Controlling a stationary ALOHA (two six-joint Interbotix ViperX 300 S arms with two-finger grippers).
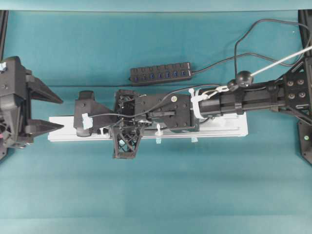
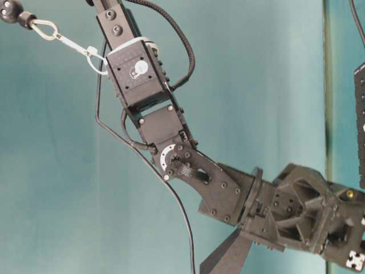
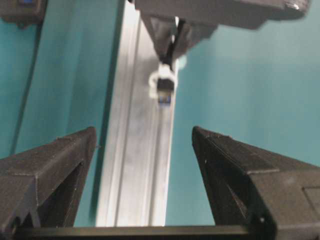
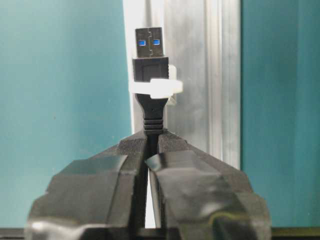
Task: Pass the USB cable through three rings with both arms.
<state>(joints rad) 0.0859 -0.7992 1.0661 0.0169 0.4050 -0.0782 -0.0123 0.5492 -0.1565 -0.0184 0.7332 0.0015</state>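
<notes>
My right gripper (image 4: pixel 152 134) is shut on the USB cable (image 4: pixel 153 117) just behind its plug (image 4: pixel 149 50). The plug's dark tip pokes through a white ring (image 4: pixel 156 87) on the rail. In the overhead view this arm reaches from the right along the rail, with the gripper (image 1: pixel 78 117) over the rail's left half and the cable (image 1: pixel 107 115) trailing back over the wrist. Another ring (image 1: pixel 158 129) shows by the rail's near edge. My left gripper (image 3: pixel 144 137) is open and empty, facing the plug (image 3: pixel 166 92) from a short way off, at the rail's left end (image 1: pixel 61 113).
The silver aluminium rail (image 1: pixel 219 130) lies across the teal table. A black multi-port hub (image 1: pixel 161 73) with its own cord lies behind it. In the table-level view the cable (image 2: pixel 182 217) hangs beside the right arm's forearm (image 2: pixel 148 97).
</notes>
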